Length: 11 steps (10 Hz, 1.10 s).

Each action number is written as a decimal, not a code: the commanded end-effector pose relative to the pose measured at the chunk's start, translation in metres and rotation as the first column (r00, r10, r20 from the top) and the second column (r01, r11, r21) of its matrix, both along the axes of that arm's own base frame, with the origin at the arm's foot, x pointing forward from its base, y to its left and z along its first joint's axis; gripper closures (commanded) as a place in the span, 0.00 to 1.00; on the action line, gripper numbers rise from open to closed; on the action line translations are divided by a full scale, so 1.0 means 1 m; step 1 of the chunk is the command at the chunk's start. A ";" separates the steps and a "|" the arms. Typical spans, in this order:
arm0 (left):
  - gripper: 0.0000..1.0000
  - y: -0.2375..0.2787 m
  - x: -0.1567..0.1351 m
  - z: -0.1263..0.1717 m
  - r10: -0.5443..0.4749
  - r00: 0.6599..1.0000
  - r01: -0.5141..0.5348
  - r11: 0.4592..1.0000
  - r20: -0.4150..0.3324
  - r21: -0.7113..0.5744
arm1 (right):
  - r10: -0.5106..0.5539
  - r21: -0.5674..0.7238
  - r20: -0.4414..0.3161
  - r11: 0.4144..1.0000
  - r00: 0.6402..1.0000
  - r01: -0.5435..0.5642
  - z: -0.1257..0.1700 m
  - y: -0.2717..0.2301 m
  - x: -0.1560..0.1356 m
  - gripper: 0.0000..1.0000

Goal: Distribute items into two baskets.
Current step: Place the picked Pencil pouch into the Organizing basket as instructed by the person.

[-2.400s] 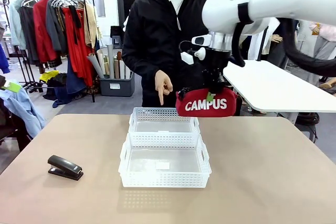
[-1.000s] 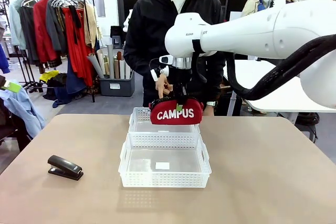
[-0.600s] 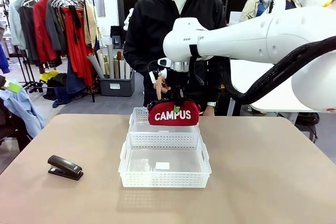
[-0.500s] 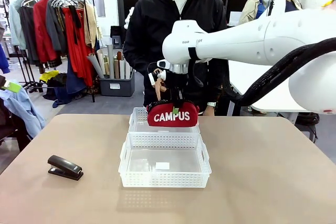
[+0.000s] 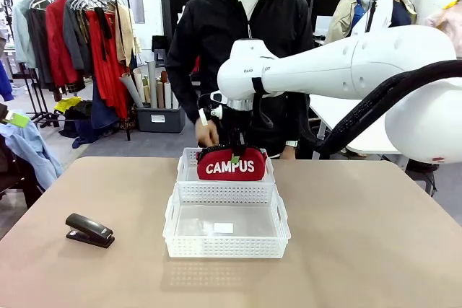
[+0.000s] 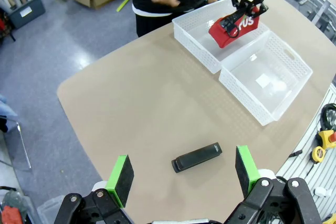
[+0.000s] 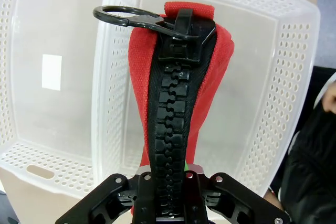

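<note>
My R claw (image 5: 232,151) is clamped on the pouch (image 5: 231,166) at its zip edge. Pouch hangs partly inside far basket (image 5: 186,158), top above the rim; can't tell if it touches the bottom. Near basket (image 5: 226,247) butts against the far one. Person's hand (image 5: 206,133) is just behind far basket. L claw (image 6: 184,174) gapes wide above stapler (image 6: 197,157), which lies on the table well left of both baskets.

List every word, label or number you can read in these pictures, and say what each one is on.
"CAMPUS": white letters on the red pouch, front view.
Dark print on the right arm, on its white shell: too small to read.
White sticker in the near basket: nothing legible.
Label on the grey bin on the floor: too small to read.
</note>
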<state>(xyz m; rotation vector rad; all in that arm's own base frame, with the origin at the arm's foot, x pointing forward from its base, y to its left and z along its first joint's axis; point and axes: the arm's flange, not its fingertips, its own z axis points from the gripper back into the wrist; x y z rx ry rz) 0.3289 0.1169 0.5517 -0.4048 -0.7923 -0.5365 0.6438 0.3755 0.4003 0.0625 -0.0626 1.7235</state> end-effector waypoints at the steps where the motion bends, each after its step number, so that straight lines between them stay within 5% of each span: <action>1: 0.00 0.000 0.000 -0.001 -0.017 1.000 0.018 1.000 0.013 -0.013 | -0.023 -0.035 0.037 0.999 0.999 0.024 0.003 0.008 0.011 1.00; 11: 0.00 0.000 0.000 -0.001 -0.017 1.000 0.018 1.000 0.013 -0.013 | 0.011 -0.047 -0.023 0.999 1.000 -0.012 -0.020 0.018 0.015 1.00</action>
